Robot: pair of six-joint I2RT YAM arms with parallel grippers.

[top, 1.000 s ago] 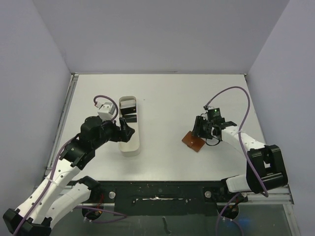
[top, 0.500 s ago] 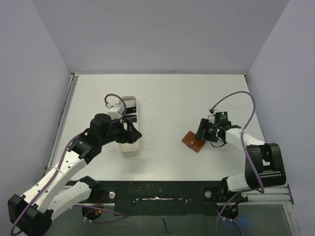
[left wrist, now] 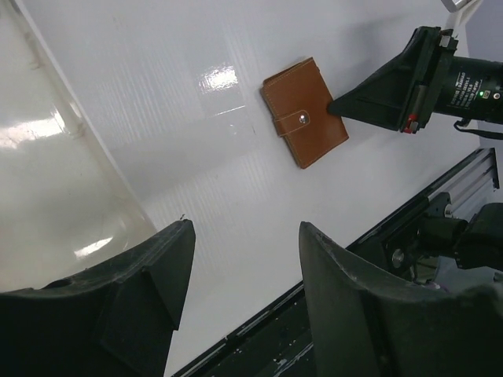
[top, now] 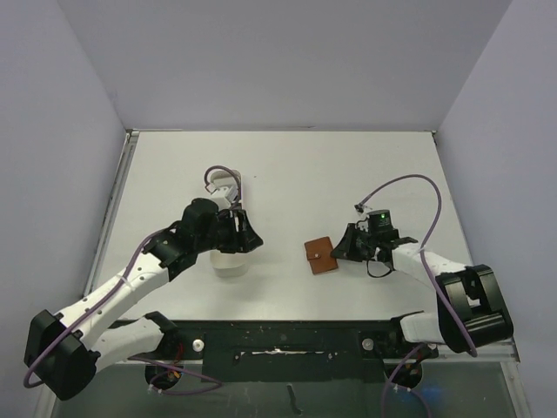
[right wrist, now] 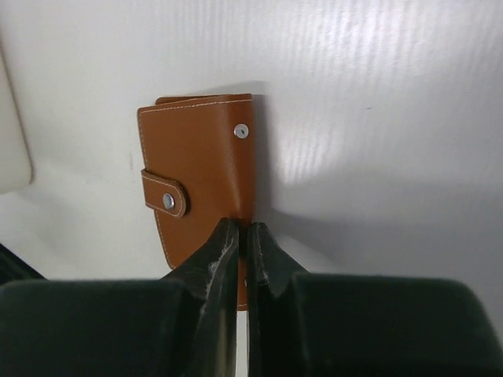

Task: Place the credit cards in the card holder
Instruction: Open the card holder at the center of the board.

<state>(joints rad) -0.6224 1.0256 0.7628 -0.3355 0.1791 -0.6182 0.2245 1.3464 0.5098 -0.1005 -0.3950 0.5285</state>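
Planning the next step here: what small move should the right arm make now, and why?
Probably keep the right gripper shut and bring the card holder up toward the left gripper. The card holder lies flat and snapped shut, and the gripper's shut jaws pinch the holder's edge, so no card could go in.

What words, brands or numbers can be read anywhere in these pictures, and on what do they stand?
No text is legible in any view.
Wrist casing of the right arm: small white print, too small and blurred to read.
Wallet: plain brown leather, no writing.
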